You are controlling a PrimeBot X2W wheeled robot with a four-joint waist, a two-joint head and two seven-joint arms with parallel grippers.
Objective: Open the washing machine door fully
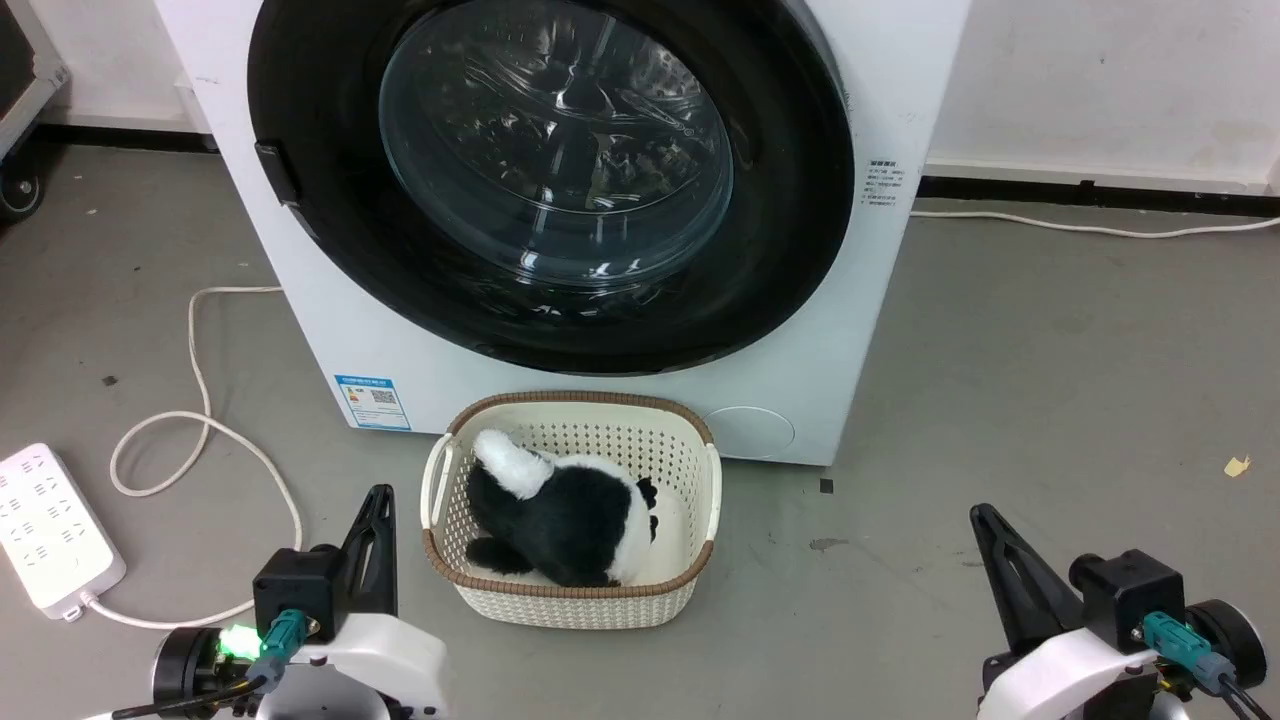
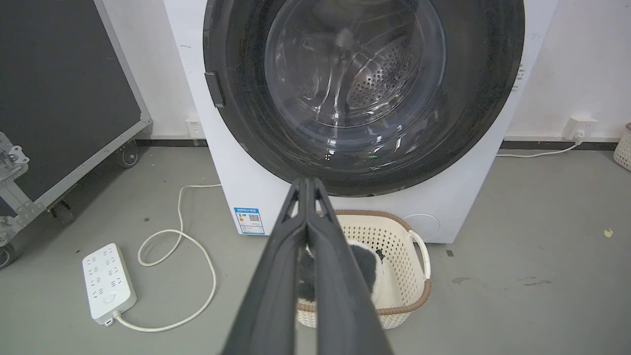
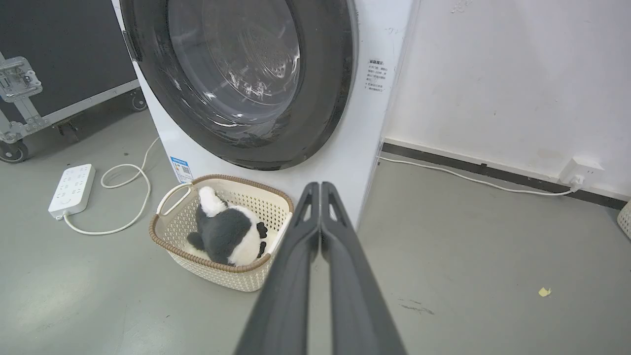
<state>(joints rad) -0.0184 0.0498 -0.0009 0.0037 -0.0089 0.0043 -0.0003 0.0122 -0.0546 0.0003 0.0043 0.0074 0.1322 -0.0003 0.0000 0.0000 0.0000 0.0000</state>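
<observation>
Against the white wall stands the washing machine [image 1: 330, 300], a big white box on the grey floor [image 1: 1050, 400], taking up the upper middle of the head view. Nearly all of its front is covered by the washing machine door [image 1: 555, 150], a glossy black disc with a bulging clear glass centre. The door lies closed, flush on the machine's face, with a small dark tab [image 1: 278, 172] at its left edge. To the machine's left a black wheeled case [image 2: 59, 98] stands by the wall. Just in front of the machine, below the door, sits a cream basket [image 1: 570, 605] with a brown rim, and a black-and-white plush toy [image 1: 570, 515] lies inside it. The left gripper [image 1: 378, 500] is low at the basket's left and the right gripper [image 1: 985, 515] low at the right, well apart from the basket. Both claws are pressed narrow, fingers together, holding nothing and touching nothing. A white power strip [image 1: 50, 525] lies on the floor at far left, its cable [image 1: 200, 430] looping toward the machine. A small blue sticker [image 1: 372, 402] marks the machine's lower left corner.
</observation>
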